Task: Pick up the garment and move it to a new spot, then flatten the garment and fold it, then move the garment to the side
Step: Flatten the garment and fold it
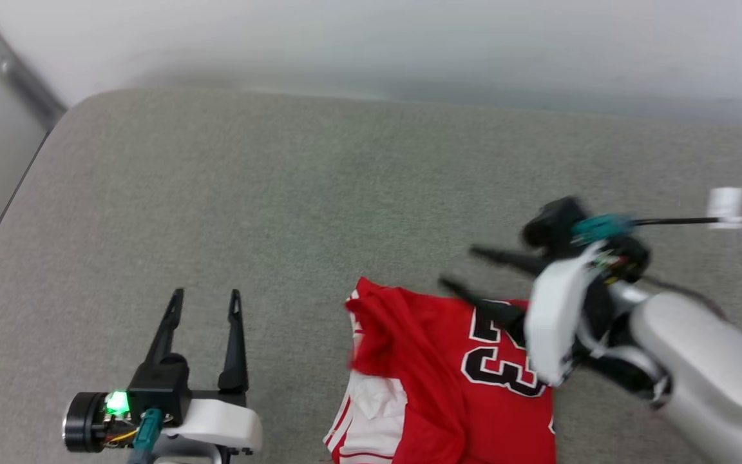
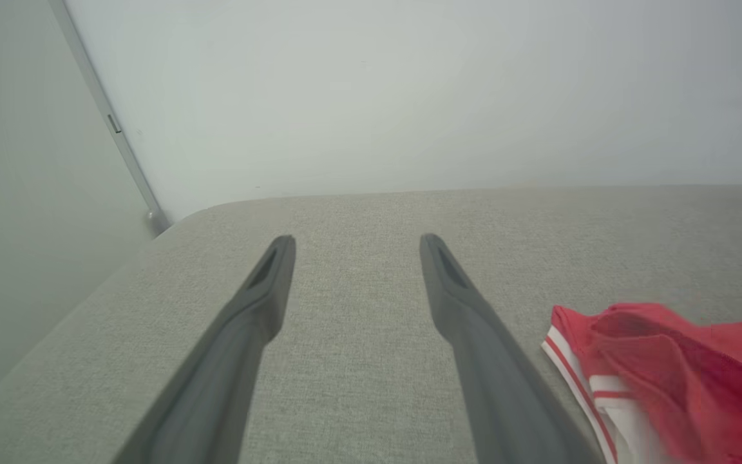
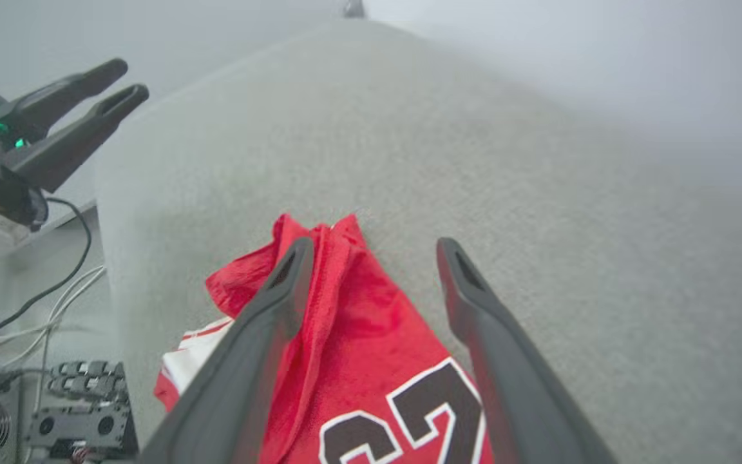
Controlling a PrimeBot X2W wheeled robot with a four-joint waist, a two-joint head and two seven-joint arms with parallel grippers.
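**Both grippers wide open, red garment lying under the right one**

The head view shows the whole arrangement. The garment (image 1: 448,374) lies crumpled on the gray padded surface (image 1: 281,193), at the near edge and a little to the right of the middle. Its black numerals (image 1: 500,361) face up and a white sleeve with red stripes (image 1: 371,412) is at its left side. The left gripper (image 1: 207,294) is well apart from the cloth, to its left, over bare surface.

The left wrist view adds the far rounded corner of the surface, which meets a pale wall (image 2: 409,96), and the striped edge of the garment at the lower right.

The right wrist view shows what the others do not: beyond the near edge of the surface there are cables and a machine with a fan (image 3: 23,419).

The right gripper (image 3: 376,245) has its two fingers spread wide. The red cloth lies below and between them, and nothing is clamped. Whether the fingers touch the fabric, I cannot tell. The left gripper is also fully spread and holds nothing.
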